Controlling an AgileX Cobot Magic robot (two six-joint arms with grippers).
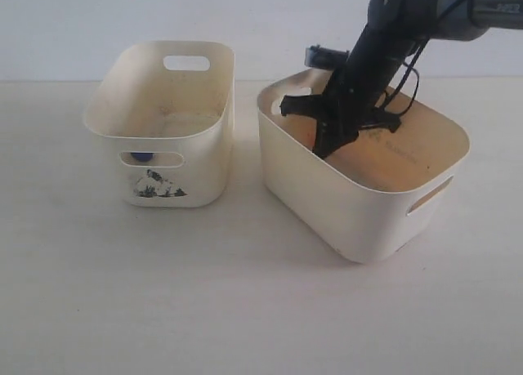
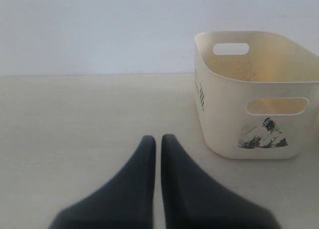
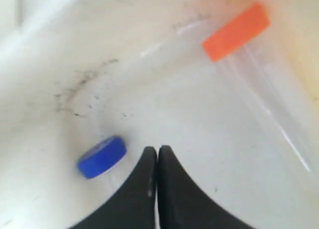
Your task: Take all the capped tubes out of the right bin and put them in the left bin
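Note:
Inside the right bin [image 1: 327, 197] my right gripper [image 1: 324, 149] points down at the floor. Its jaws [image 3: 158, 150] are pressed together with nothing between them. A blue-capped tube [image 3: 101, 156] lies just beside one finger, its clear body partly hidden behind that finger. An orange-capped tube [image 3: 236, 31] lies farther off near the bin's wall. The left bin [image 1: 204, 150] with its picture sticker stands apart to the left, and something blue [image 1: 141, 157] shows through its front slot. My left gripper [image 2: 158, 137] is shut over the bare table, short of the left bin [image 2: 224, 119].
The two bins stand side by side on a pale table [image 1: 204, 293] with a narrow gap between them. A plain wall runs behind them. The right arm [image 1: 384, 40] leans in over the right bin's far rim.

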